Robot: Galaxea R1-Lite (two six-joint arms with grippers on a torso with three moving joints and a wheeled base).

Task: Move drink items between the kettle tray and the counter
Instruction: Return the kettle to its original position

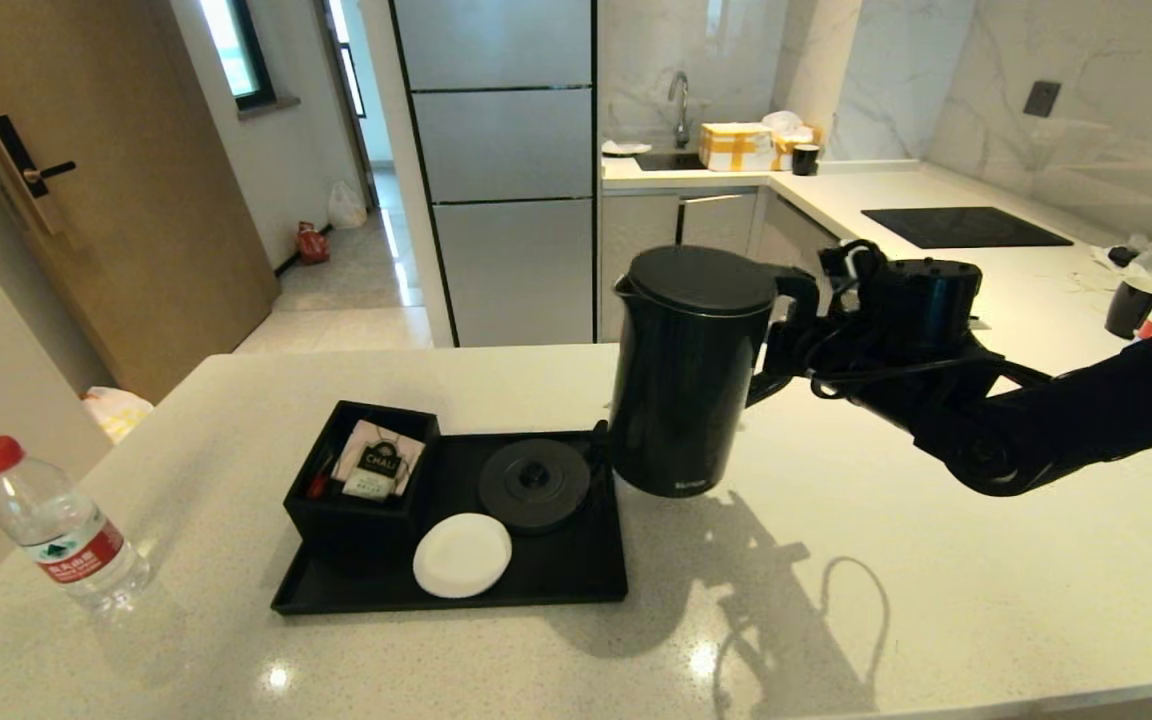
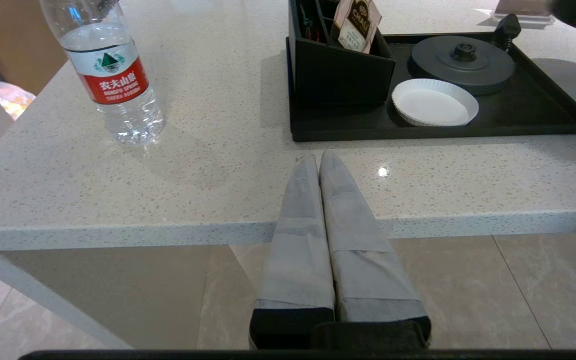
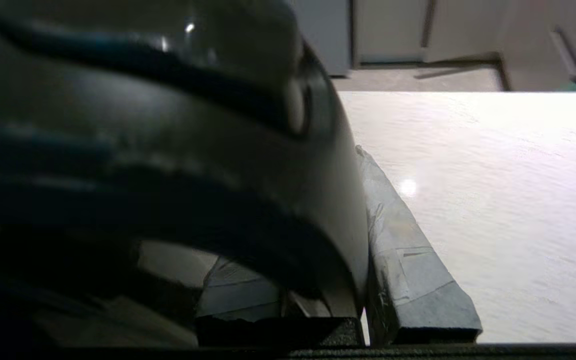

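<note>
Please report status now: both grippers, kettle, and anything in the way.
Right gripper shut on kettle handle, kettle held beside tray. Left gripper shut, idle at counter edge. Power base on tray.

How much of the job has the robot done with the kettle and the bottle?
Looks done: the kettle is off its round base on the kettle tray.
In hand: the right gripper holds its handle, just right of the tray.
Left: the water bottle stands untouched on the counter; the left gripper waits shut at the counter's edge.

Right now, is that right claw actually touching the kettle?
Touching. In the right wrist view a finger lies flush against the kettle handle; the head view shows the right gripper clamped there, kettle held off the counter.
</note>
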